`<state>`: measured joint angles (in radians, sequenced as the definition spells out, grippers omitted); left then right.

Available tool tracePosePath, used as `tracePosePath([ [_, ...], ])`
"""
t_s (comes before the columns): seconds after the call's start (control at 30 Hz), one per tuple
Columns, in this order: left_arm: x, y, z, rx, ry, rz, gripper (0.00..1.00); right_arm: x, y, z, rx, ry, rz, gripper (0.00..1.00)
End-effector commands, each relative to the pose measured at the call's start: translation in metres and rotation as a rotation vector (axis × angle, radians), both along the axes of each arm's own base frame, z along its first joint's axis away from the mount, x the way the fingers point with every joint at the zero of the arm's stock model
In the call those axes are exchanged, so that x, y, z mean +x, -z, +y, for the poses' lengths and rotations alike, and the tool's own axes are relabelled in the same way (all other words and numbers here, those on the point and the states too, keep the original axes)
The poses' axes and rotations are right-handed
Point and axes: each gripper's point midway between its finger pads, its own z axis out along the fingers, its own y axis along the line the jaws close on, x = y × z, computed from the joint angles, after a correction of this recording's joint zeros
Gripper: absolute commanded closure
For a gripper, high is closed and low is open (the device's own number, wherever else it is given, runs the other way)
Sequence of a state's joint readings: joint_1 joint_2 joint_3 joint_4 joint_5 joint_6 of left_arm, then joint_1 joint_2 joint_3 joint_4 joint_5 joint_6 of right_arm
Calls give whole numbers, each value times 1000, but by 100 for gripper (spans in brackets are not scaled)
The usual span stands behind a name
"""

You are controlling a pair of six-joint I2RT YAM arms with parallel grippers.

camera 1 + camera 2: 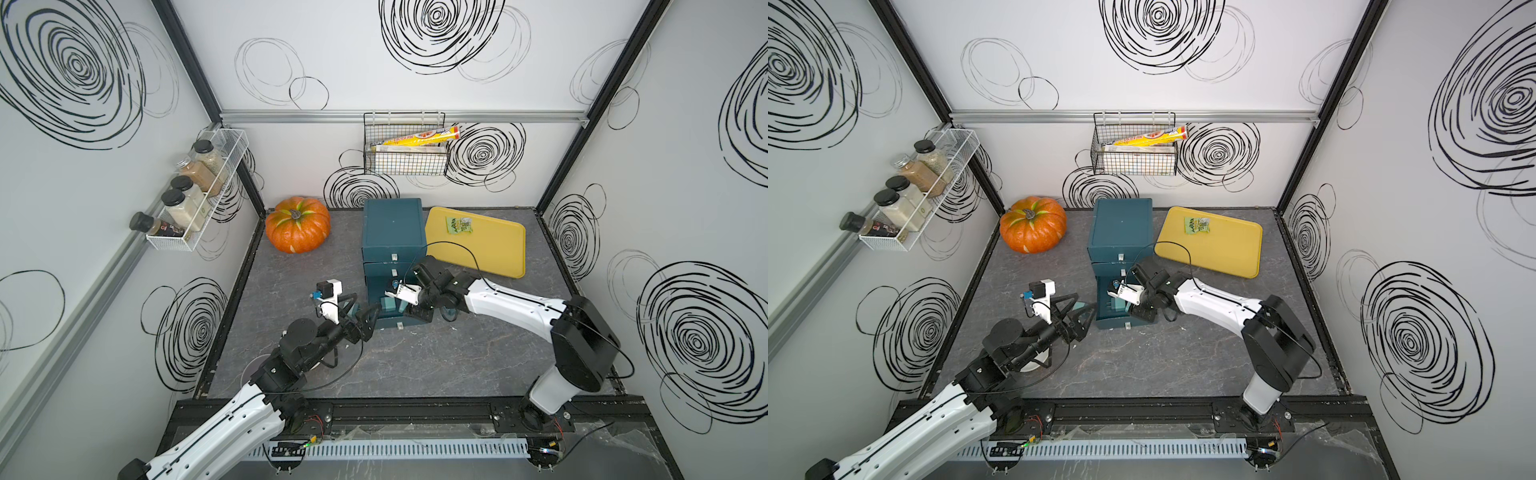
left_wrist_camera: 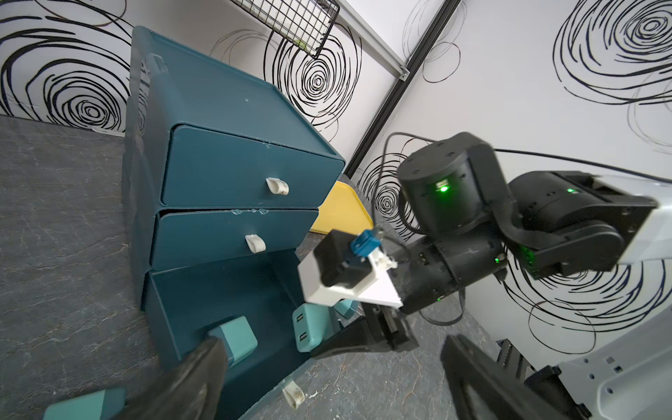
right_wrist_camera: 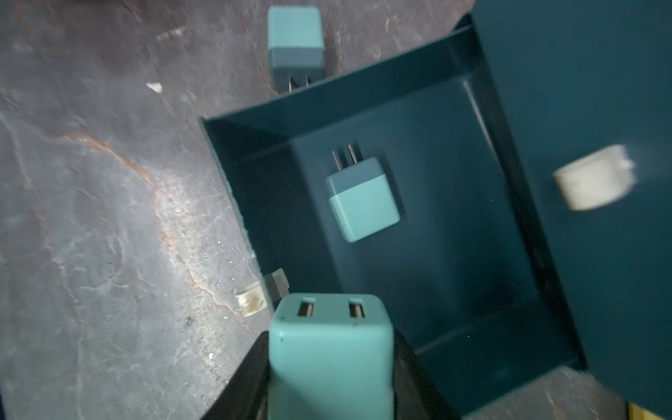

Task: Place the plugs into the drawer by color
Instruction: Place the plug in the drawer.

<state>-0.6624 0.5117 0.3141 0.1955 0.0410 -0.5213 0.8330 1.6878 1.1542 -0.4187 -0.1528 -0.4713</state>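
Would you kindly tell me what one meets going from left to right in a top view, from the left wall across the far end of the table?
In a top view: spice rack → pumpkin → teal drawer cabinet → yellow tray.

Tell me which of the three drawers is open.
The bottom drawer: it is pulled out, with a teal plug lying inside. The middle drawer and top drawer above it are pushed in.
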Motion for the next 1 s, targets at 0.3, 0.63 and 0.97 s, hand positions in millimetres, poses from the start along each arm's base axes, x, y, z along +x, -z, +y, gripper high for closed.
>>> tracePosePath([
  [0.3, -2, -3, -7, 0, 30, -15, 1, 26, 32, 0, -212, -43, -52, 100],
  [0.63, -2, -4, -6, -3, 25, -20, 1, 34, 66, -1, -304, -54, -21, 100],
  [0.97, -1, -2, -5, 2, 15, -13, 1, 41, 68, 0, -315, -20, -34, 80],
])
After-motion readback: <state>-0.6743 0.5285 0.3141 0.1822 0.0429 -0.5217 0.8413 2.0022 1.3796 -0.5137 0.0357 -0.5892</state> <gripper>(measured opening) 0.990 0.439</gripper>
